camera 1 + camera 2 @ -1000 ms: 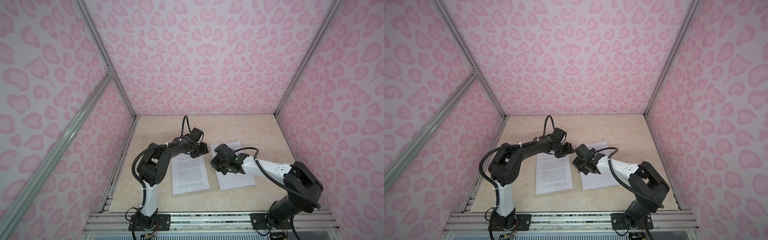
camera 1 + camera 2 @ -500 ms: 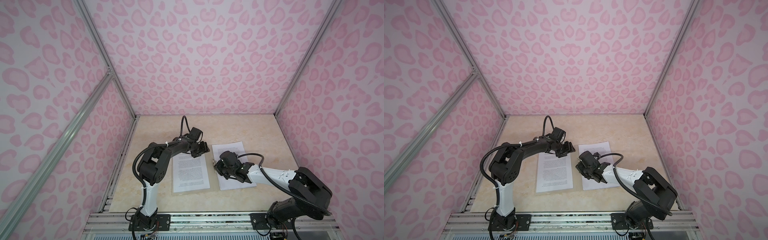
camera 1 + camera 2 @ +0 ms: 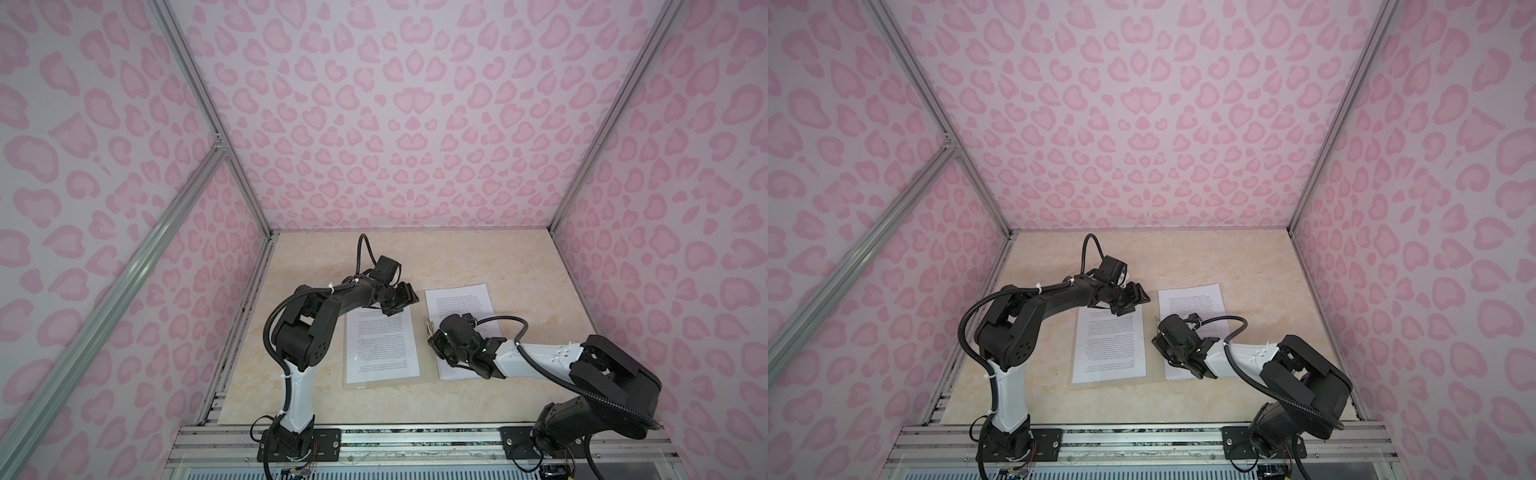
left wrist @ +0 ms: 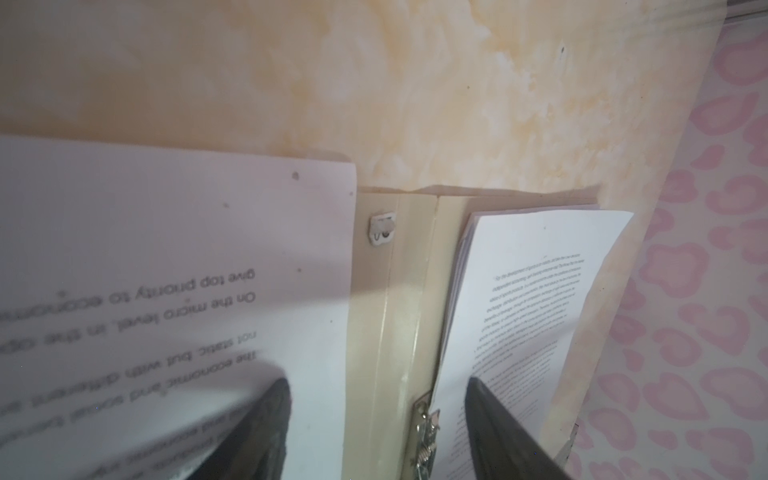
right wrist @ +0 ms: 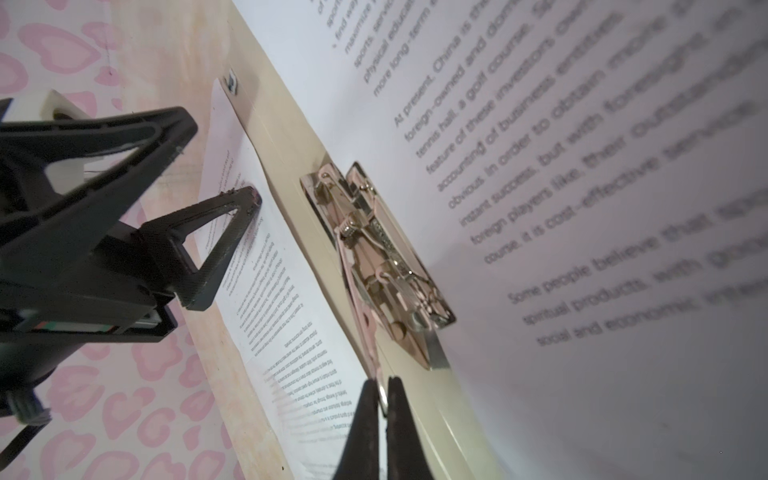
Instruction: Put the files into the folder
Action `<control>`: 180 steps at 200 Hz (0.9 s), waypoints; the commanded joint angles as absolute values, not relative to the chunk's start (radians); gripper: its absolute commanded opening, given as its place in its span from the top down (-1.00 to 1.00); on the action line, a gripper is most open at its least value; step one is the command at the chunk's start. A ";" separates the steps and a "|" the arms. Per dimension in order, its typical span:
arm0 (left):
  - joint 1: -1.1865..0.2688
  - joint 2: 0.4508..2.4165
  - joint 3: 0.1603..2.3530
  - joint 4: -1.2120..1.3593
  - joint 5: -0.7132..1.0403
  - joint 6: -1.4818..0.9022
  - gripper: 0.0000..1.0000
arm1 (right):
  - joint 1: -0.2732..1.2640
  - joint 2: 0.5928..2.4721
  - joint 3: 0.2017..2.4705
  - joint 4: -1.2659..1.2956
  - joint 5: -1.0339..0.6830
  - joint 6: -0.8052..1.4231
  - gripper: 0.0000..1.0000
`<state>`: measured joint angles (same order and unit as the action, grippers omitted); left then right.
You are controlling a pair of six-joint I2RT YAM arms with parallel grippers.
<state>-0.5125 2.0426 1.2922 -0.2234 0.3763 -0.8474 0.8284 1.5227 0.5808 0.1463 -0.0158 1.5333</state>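
Note:
The folder (image 4: 399, 291) lies open and flat on the table, beige, its spine showing between two lots of files. A single printed sheet (image 3: 380, 345) (image 3: 1108, 349) (image 4: 166, 249) covers its left half. A stack of sheets (image 3: 457, 301) (image 3: 1192, 301) (image 4: 540, 291) lies on the right half. The metal clip (image 5: 374, 257) (image 4: 424, 432) sits on the spine. My right gripper (image 5: 380, 380) (image 3: 432, 338) is shut on the clip's thin metal lever. My left gripper (image 4: 376, 382) (image 3: 397, 305) (image 5: 220, 160) is open, straddling the spine at the far end, one fingertip (image 5: 251, 195) on the single sheet.
A small metal catch (image 4: 382, 228) is fixed near the folder's far edge. Pink patterned walls close in the marble table (image 3: 519, 266) on three sides. The right arm's black wrist (image 3: 540, 361) lies low over the stack's near end.
My right gripper has drawn back from the far part of the stack toward the near part of the spine, and the arm has sunk lower. The left arm has barely moved.

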 commanded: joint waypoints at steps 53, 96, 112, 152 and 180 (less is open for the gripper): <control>-0.504 2.060 1.253 -0.397 0.178 -0.836 -0.32 | 0.851 1.607 0.537 -0.122 0.032 1.581 1.00; -0.502 2.063 1.254 -0.385 0.198 -0.837 -0.31 | 0.856 1.639 0.567 -0.186 0.031 1.569 1.00; -0.517 2.042 1.264 -0.393 0.196 -0.804 -0.24 | 0.854 1.640 0.562 -0.159 0.028 1.558 1.00; -0.621 1.989 1.322 -0.448 0.218 -0.719 0.06 | 0.845 1.645 0.553 -0.121 0.010 1.534 1.00; -0.658 1.968 1.291 -0.453 0.238 -0.713 0.11 | 0.828 1.658 0.528 -0.033 -0.026 1.495 1.00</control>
<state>-0.6395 1.9892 1.3102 -0.3676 0.2432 -0.7460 0.8425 1.6165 0.5713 0.2203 -0.0048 1.5288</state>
